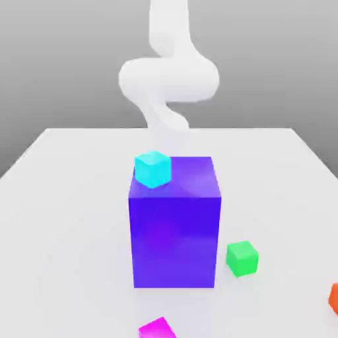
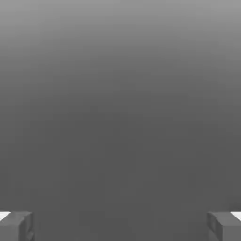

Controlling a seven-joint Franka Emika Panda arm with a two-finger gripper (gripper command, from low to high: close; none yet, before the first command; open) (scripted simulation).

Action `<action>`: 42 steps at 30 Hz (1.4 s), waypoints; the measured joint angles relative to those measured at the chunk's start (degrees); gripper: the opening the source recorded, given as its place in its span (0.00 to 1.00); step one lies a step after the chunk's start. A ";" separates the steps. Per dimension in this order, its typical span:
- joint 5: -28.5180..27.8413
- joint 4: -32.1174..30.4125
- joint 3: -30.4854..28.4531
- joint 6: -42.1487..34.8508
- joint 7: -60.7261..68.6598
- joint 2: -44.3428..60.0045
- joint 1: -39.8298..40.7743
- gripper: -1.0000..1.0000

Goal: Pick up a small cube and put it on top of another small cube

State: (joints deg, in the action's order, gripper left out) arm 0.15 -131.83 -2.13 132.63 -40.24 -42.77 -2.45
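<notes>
The small magenta-pink cube (image 1: 157, 328) lies on the white table (image 1: 66, 218) at the front, partly cut off by the exterior view's lower edge. The small green cube (image 1: 241, 258) sits on the table just off the big block's front corner, on the exterior view's right. My white arm (image 1: 168, 72) rises behind the block, far from both cubes. In the hand view my gripper (image 2: 120, 227) is open. Its grey fingertips (image 2: 16, 226) stand wide apart against plain grey, with nothing between them.
A big blue-purple block (image 1: 175, 224) stands mid-table between the arm and the two small cubes. A small cyan cube (image 1: 153, 169) rests on its top, toward the exterior view's left. A small orange cube (image 1: 334, 298) lies at the exterior view's right edge.
</notes>
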 joint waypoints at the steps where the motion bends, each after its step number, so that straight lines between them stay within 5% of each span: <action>1: 0.08 -0.03 -0.93 0.38 2.42 1.31 -1.05 0.50; 27: 11.18 -0.58 -19.75 9.26 67.30 33.02 -19.67 0.50; 42: 18.22 -0.87 -19.59 14.25 105.09 51.49 -19.42 0.50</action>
State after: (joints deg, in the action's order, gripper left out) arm 18.37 -132.70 -21.71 146.88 64.85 8.72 -21.87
